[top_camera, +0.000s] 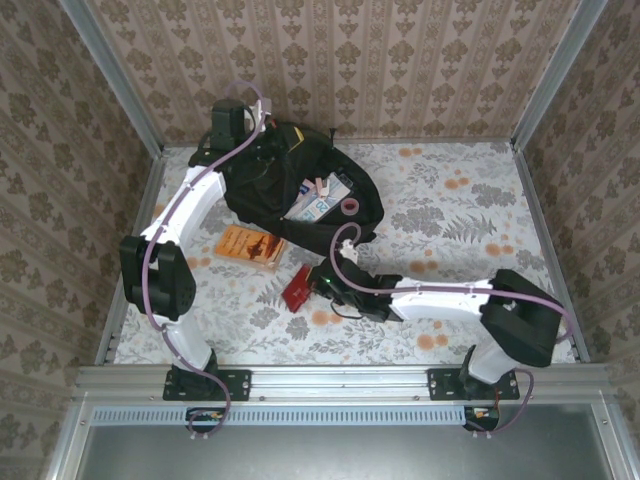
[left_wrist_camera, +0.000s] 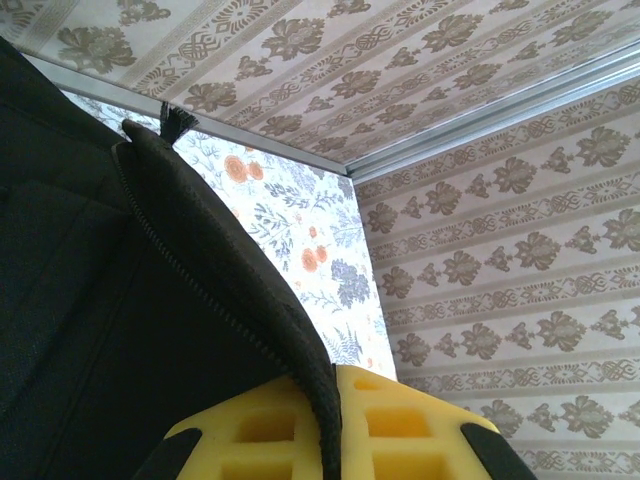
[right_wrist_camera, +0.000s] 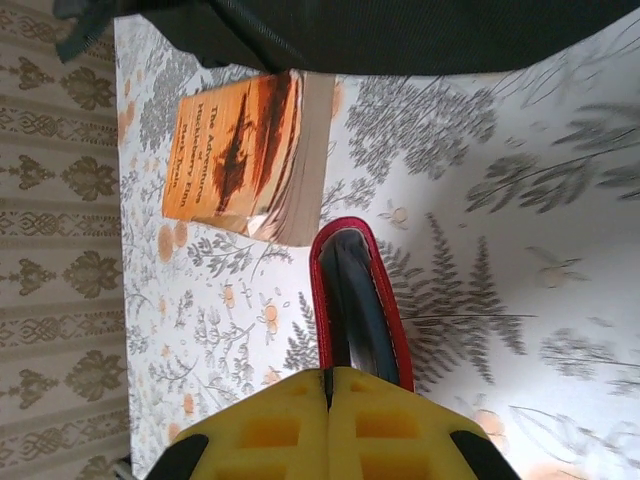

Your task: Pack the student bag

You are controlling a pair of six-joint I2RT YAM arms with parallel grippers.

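Observation:
The student bag, a large black backpack, lies open at the back of the table. My left gripper is shut on the bag's zippered rim and holds it up at the middle of the bag's back side. Inside the opening lie a blue-and-white box and a pink ring. My right gripper is shut on the edge of a red case with a dark inside. That case is low over the table, in front of the bag, at the right gripper.
An orange paperback lies flat on the flowered tabletop, left of the red case and just in front of the bag; it is also in the right wrist view. Metal rails and papered walls close off the table's sides and back.

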